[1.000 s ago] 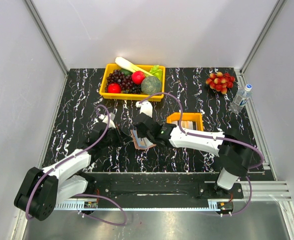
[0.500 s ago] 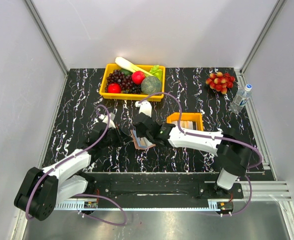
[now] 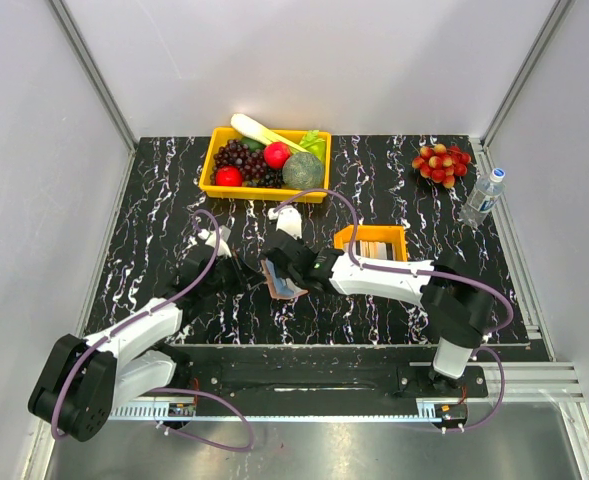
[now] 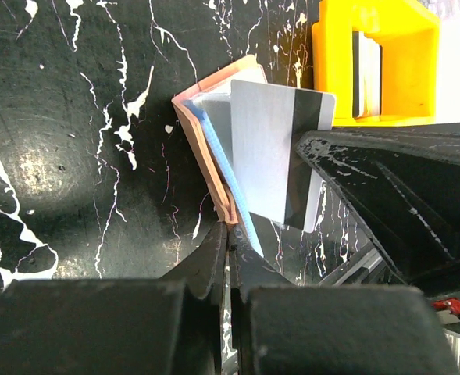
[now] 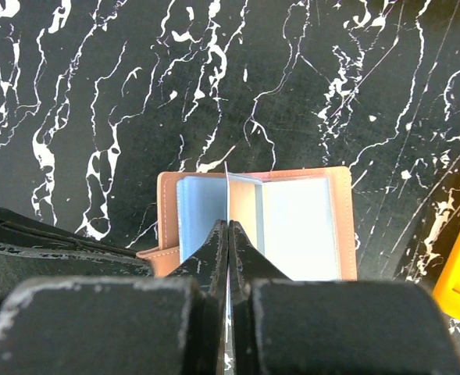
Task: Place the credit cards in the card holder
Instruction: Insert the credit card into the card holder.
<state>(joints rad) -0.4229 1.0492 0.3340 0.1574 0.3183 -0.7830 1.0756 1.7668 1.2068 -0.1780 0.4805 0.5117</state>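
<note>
The card holder (image 5: 300, 223) lies open on the black marbled table (image 3: 154, 230), just left of the orange tray (image 4: 335, 47), pale inner pockets facing up. A grey credit card (image 4: 270, 148) with a dark stripe stands on edge over the fold. Its lower edge seems to sit in a pocket, though no view shows that clearly. More cards (image 4: 366, 74) stand upright inside the tray.

Both arms crowd the holder. The right arm reaches in across the front of the tray and hides part of the holder from above. The yellow fruit bin (image 3: 264, 192) sits behind and left of the tray, well apart. A red fruit bunch (image 3: 441, 162) and a water bottle (image 3: 483, 198) lie off to the tray's right, towards the far right corner. The left arm reaches in over the tabletop left of the holder.

The right gripper (image 5: 228, 225) has its fingers pressed together on the card's thin edge. The left gripper (image 4: 230, 234) pinches the holder's near left corner, its fingers nearly meeting.
</note>
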